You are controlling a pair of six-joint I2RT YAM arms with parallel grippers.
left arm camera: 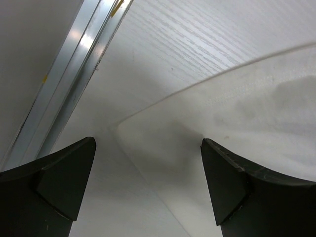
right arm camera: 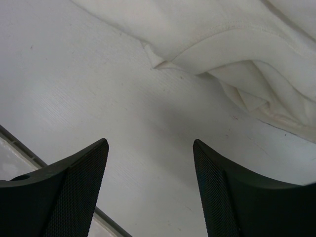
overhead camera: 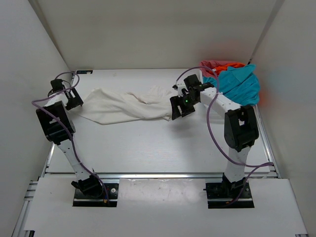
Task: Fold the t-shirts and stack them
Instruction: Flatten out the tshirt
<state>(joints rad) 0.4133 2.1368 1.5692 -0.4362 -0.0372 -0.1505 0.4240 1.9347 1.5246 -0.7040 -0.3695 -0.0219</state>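
Note:
A white t-shirt (overhead camera: pixel 123 104) lies stretched and twisted across the table's middle, from left to right. My left gripper (overhead camera: pixel 75 102) hovers open at its left end. In the left wrist view, that gripper (left arm camera: pixel 148 143) has a flat corner of the white t-shirt (left arm camera: pixel 232 113) under and between its spread fingers. My right gripper (overhead camera: pixel 178 108) stands open at the shirt's right end. The right wrist view shows the gripper (right arm camera: pixel 150 144) over bare table, with the shirt's bunched hem (right arm camera: pixel 222 49) just beyond the fingertips. A teal-blue t-shirt (overhead camera: pixel 239 84), an orange one (overhead camera: pixel 228 64) and a pinkish-red one (overhead camera: pixel 213 63) are heaped at the back right.
White walls close in the table on the left, back and right. A metal rail (left arm camera: pixel 84 64) runs along the table's left edge, close to my left gripper. The table's edge (right arm camera: pixel 19 148) shows at the lower left of the right wrist view.

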